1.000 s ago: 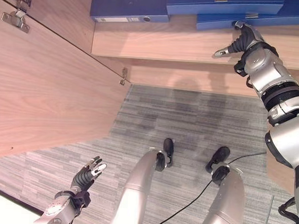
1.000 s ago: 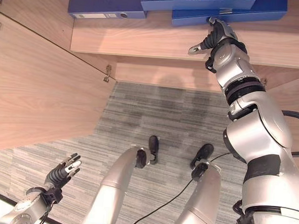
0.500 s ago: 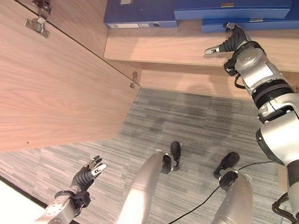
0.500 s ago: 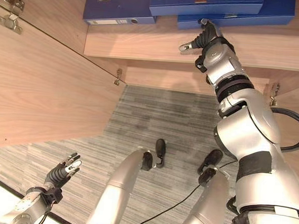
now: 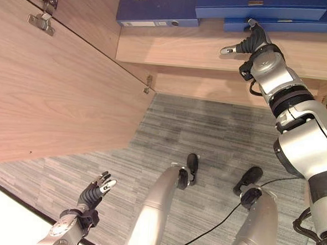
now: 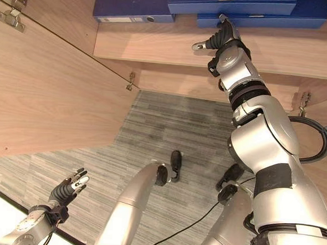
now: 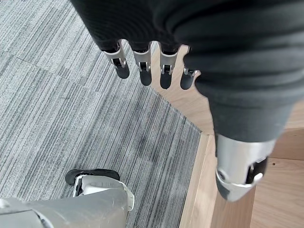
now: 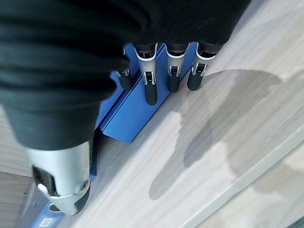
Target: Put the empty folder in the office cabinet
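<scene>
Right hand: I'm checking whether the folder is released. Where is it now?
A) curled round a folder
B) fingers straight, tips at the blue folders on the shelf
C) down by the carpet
B: the right hand reaches with straight fingers to the blue folders lying on the shelf.

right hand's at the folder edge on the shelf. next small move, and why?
Probably a short push further in: the right hand has straight fingers against the near edge of the lower blue folder, which lies flat on the cabinet shelf under another folder. Left hand hangs idle, open.
</scene>
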Controlling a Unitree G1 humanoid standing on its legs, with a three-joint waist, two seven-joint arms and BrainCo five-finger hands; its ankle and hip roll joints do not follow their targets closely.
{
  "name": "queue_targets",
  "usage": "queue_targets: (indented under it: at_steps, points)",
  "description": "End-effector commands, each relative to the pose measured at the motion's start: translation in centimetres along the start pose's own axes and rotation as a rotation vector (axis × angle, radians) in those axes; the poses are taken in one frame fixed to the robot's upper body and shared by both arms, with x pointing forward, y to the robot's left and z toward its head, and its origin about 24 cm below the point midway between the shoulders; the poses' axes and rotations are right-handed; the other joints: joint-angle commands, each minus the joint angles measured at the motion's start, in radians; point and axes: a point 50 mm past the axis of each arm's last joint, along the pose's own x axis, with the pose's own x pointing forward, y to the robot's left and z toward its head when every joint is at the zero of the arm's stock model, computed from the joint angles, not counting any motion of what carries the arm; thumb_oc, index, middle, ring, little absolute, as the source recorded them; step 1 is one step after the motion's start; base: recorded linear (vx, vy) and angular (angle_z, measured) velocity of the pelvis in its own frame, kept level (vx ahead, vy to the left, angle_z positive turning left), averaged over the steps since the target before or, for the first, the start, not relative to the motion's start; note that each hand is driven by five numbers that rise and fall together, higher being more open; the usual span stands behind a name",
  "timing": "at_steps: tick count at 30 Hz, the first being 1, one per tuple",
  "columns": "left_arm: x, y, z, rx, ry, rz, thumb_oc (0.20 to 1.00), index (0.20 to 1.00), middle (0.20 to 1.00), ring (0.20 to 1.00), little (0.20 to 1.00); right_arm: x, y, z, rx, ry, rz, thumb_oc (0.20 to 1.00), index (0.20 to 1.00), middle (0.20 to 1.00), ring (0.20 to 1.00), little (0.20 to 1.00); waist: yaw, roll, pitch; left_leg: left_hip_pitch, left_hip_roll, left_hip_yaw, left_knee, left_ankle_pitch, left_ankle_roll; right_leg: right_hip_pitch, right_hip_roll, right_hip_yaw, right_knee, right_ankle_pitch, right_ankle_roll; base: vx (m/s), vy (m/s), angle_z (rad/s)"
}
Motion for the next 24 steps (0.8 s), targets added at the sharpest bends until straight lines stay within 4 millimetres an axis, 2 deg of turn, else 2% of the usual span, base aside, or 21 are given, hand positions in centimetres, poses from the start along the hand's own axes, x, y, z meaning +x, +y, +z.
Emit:
queue_targets:
  at_steps: [1, 9, 12, 16, 22, 24]
  points:
    - [0.2, 1.4, 2.3, 0.086, -0.066, 0.034, 1.000, 1.000, 1.000, 1.000, 1.000, 0.2, -2.4, 4.6, 0.029, -0.111, -0.073, 1.000, 1.000, 1.000, 1.000, 1.000, 0.028, -0.006, 0.073, -0.036, -0.023, -0.054, -0.151, 0.043, -0.023, 0.044, -0.032, 0.055, -0.001, -0.098, 0.062, 0.00, 0.000, 0.00]
    - [0.4, 1.4, 2.5, 0.071, -0.084, 0.047, 1.000, 1.000, 1.000, 1.000, 1.000, 0.0, -1.8, 5.3, -0.016, -0.141, -0.108, 1.000, 1.000, 1.000, 1.000, 1.000, 0.030, -0.002, 0.070, -0.035, -0.027, -0.051, -0.156, 0.046, -0.023, 0.044, -0.033, 0.059, -0.003, -0.095, 0.062, 0.00, 0.000, 0.00]
    - [0.5, 1.4, 2.6, 0.066, -0.090, 0.059, 1.000, 1.000, 1.000, 1.000, 1.000, 0.0, -1.4, 5.3, 0.027, -0.144, -0.108, 1.000, 1.000, 1.000, 1.000, 1.000, 0.024, -0.004, 0.071, -0.035, -0.025, -0.050, -0.156, 0.046, -0.024, 0.044, -0.031, 0.060, -0.003, -0.095, 0.062, 0.00, 0.000, 0.00]
    - [0.6, 1.4, 2.3, 0.021, -0.097, 0.101, 1.000, 1.000, 1.000, 1.000, 1.000, -1.3, 1.4, 7.7, 0.036, -0.305, -0.043, 1.000, 1.000, 1.000, 1.000, 1.000, -0.031, -0.031, 0.092, -0.036, -0.013, -0.044, -0.154, 0.042, -0.027, 0.043, -0.020, 0.062, -0.011, -0.088, 0.057, 0.00, 0.000, 0.00]
    - [0.2, 1.5, 1.6, -0.035, -0.095, 0.134, 1.000, 1.000, 1.000, 1.000, 1.000, -3.6, 1.4, 7.8, -0.007, -0.484, -0.043, 1.000, 1.000, 1.000, 1.000, 1.000, -0.093, -0.055, 0.114, -0.036, -0.002, -0.038, -0.152, 0.036, -0.028, 0.038, -0.006, 0.067, -0.013, -0.084, 0.051, -0.01, 0.003, -0.09]
    - [0.0, 1.3, 1.3, -0.055, -0.095, 0.135, 1.000, 1.000, 1.000, 1.000, 1.000, -5.0, 0.4, 6.5, -0.025, -0.545, -0.061, 1.000, 1.000, 1.000, 1.000, 1.000, -0.113, -0.060, 0.124, -0.034, 0.003, -0.037, -0.149, 0.032, -0.027, 0.039, -0.006, 0.066, -0.012, -0.085, 0.049, 0.00, -0.008, -0.08]
